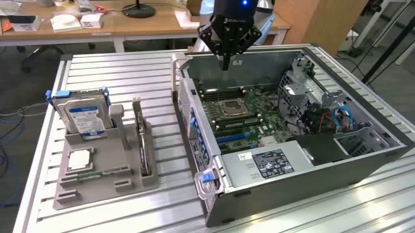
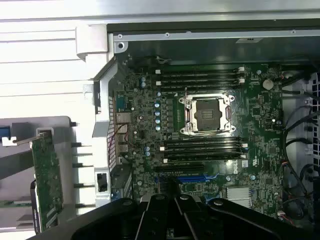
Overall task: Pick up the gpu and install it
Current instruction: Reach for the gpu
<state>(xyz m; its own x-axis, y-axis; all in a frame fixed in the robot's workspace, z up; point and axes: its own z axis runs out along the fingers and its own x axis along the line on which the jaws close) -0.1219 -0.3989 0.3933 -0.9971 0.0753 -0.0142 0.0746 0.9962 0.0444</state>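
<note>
Exterior view has the end effector (image 1: 225, 65) hanging over the back edge of the open computer case (image 1: 194, 131), fingers pressed together with nothing between them. The gpu (image 1: 143, 150) hasn't been picked up. It stands on edge in a slot of the grey holder (image 1: 104, 187) on the desk (image 1: 129, 73), well apart from the end effector, towards the exterior view's left, with the hard drive (image 1: 84, 119) parked upright just beside it. The wrist view looks down on the motherboard (image 2: 250, 110), with the card showing green at the edge of the picture, again well off to one side. So I'd say the job is at the very start, the reach for the card. To do that well, the fingers need to be apart before they get anywhere near the holder. I'd line them up across the card's thin dimension and come straight down on its top edge near the middle. Clamp on bare board rather than on components, then lift vertically so it doesn't bind in the slot. The hard drive is close, so watch that side.
</note>
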